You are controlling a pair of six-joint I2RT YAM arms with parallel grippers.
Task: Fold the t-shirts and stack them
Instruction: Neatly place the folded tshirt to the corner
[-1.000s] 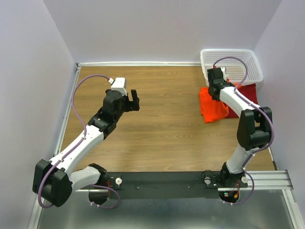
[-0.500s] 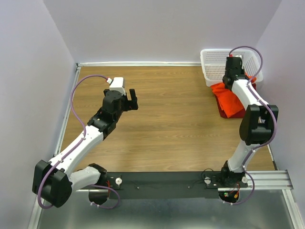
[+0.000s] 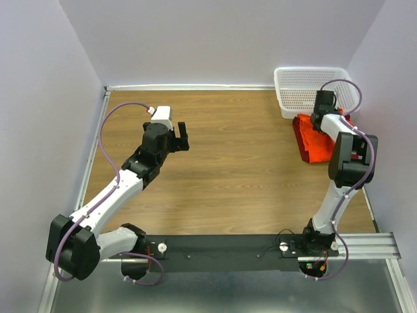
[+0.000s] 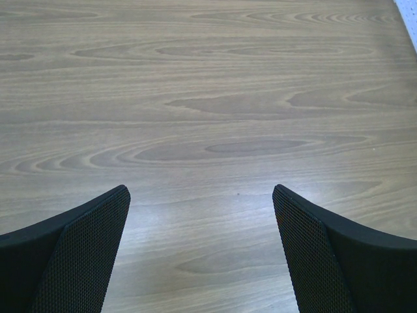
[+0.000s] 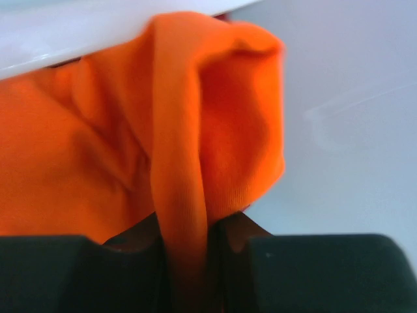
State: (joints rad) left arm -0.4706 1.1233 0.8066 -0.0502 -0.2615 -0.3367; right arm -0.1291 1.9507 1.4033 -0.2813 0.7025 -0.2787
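The bright orange t-shirt (image 3: 311,139) lies bunched at the far right of the table, just below the basket. It covers most of the dark red t-shirt, of which only a sliver (image 3: 346,120) shows. My right gripper (image 3: 321,118) is at the orange shirt's far edge. In the right wrist view its jaws (image 5: 189,261) stand close together with a fold of orange cloth (image 5: 215,130) pinched between them. My left gripper (image 3: 184,135) hovers over bare wood at the left, open, with nothing between its fingers (image 4: 85,254).
A white mesh basket (image 3: 293,81) stands in the far right corner against the back wall. The right wall runs close beside the shirts. Wood tabletop (image 3: 228,156) lies between the two arms.
The right arm carried the orange t-shirt rightward and away, from left of the dark red shirt to on top of it beside the basket. The left arm has not moved.
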